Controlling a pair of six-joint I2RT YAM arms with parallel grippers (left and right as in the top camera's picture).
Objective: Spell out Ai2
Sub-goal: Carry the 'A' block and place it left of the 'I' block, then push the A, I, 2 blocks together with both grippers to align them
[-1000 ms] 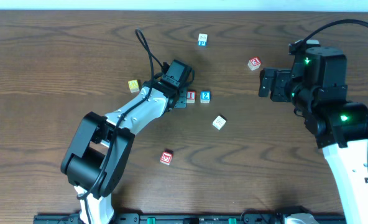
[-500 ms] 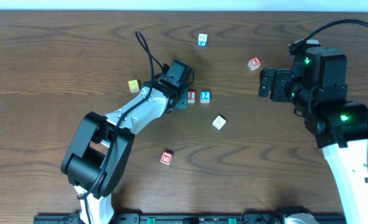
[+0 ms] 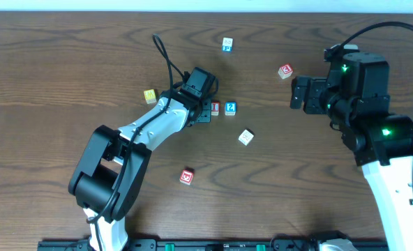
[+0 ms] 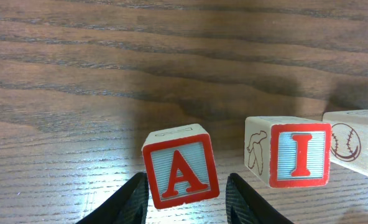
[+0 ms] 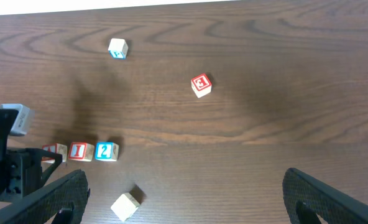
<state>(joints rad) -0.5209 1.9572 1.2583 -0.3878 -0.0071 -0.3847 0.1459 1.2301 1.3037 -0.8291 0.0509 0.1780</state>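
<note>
The red "A" cube [image 4: 180, 171] sits slightly tilted on the table between my left gripper's [image 4: 187, 199] fingers, with a small gap on each side; the gripper is open. To its right stands the red "I" cube [image 4: 293, 158], then the blue "2" cube [image 4: 364, 149], which is cut off at the frame edge. In the overhead view the left gripper [image 3: 205, 111] covers the "A", beside the "I" [image 3: 215, 107] and the "2" [image 3: 230, 108]. My right gripper [image 3: 298, 93] is wide open and empty, off to the right. The right wrist view shows the "I" [image 5: 79, 151] and the "2" [image 5: 105, 151].
Loose cubes lie around: a yellow one [image 3: 149, 95] at the left, a red one [image 3: 186, 176] near the front, a pale one [image 3: 245, 137] right of the row, a teal-marked one [image 3: 227, 44] at the back, and a red one [image 3: 285, 70] near the right arm.
</note>
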